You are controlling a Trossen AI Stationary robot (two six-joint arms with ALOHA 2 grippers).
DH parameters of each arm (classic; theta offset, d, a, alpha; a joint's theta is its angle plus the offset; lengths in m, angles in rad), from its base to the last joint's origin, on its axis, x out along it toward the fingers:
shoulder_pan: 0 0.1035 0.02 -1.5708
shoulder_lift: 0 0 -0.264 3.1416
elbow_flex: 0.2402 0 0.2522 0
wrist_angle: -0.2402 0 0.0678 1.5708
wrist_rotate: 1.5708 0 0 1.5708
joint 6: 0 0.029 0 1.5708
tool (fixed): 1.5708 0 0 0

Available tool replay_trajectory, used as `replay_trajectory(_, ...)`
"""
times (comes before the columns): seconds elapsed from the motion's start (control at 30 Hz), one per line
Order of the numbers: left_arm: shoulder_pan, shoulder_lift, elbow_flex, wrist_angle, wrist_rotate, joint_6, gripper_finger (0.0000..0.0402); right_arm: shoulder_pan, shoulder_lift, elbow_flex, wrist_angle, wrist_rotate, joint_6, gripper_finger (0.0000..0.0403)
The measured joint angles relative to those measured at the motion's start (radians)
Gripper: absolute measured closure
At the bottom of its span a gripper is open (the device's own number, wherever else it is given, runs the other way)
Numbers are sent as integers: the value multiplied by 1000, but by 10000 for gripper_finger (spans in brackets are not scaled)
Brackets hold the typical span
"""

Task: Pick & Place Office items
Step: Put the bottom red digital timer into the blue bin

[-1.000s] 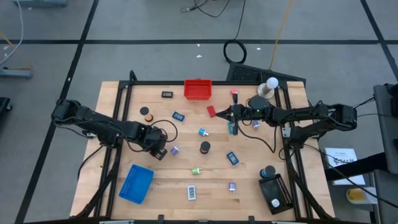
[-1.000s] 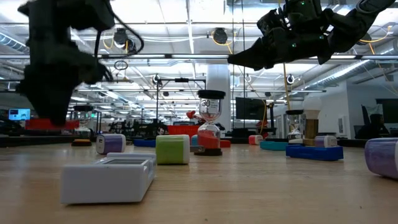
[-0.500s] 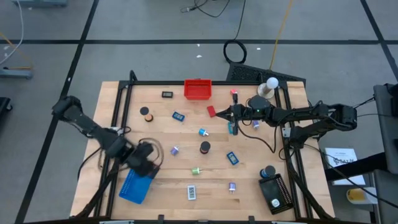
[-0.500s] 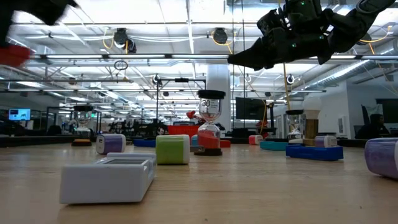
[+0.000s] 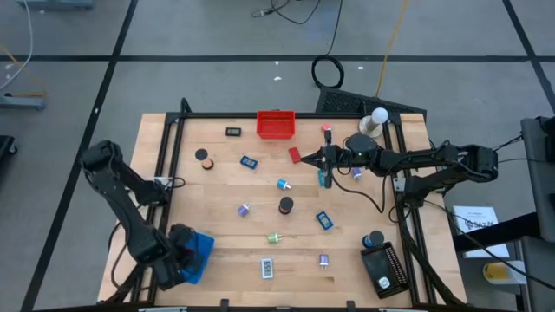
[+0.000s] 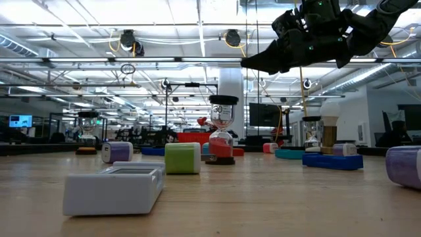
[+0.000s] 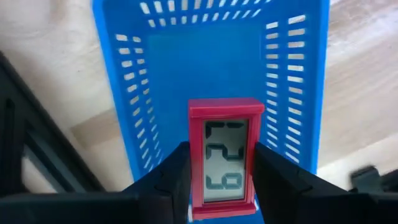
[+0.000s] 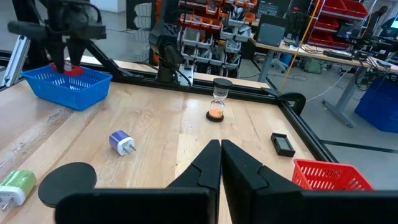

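Note:
My left gripper hangs over the blue slotted tray at the table's near left corner, shut on a small red-framed clock with a grey digit display. The right wrist view shows that gripper above the tray from afar. My right gripper is shut and level above the table's far middle, holding nothing; it shows again in the low view. Loose office items lie on the wood: a green plug, a purple plug, a black cylinder and a white-labelled block. My left gripper pinches the red clock by its two long sides between its two fingers. The fingers come from above, pointing down. The clock's display faces up toward the wrist, and it hangs clear above the blue tray's floor.
A red tray stands at the far edge and a black tray at the near right. A white ball on a stand is at the far right. A black metal frame runs along the table's sides.
My left gripper has swung from the table's left middle toward the near left corner and now hangs over the blue tray, rolling about its own axis as it went. It has kept hold of the red clock and has left the low view.

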Motion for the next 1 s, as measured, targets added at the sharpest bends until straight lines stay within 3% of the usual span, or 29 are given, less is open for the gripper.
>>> replay_trajectory(0.33,-11,66,-79,152,-13,-27,265,0,0,0,0,0,0,399)
replay_trajectory(0.83,-62,87,-92,200,52,-111,265,0,0,0,0,0,0,399)
replay_trajectory(1.0,-63,87,-91,196,53,-121,247,0,0,0,0,0,0,399)
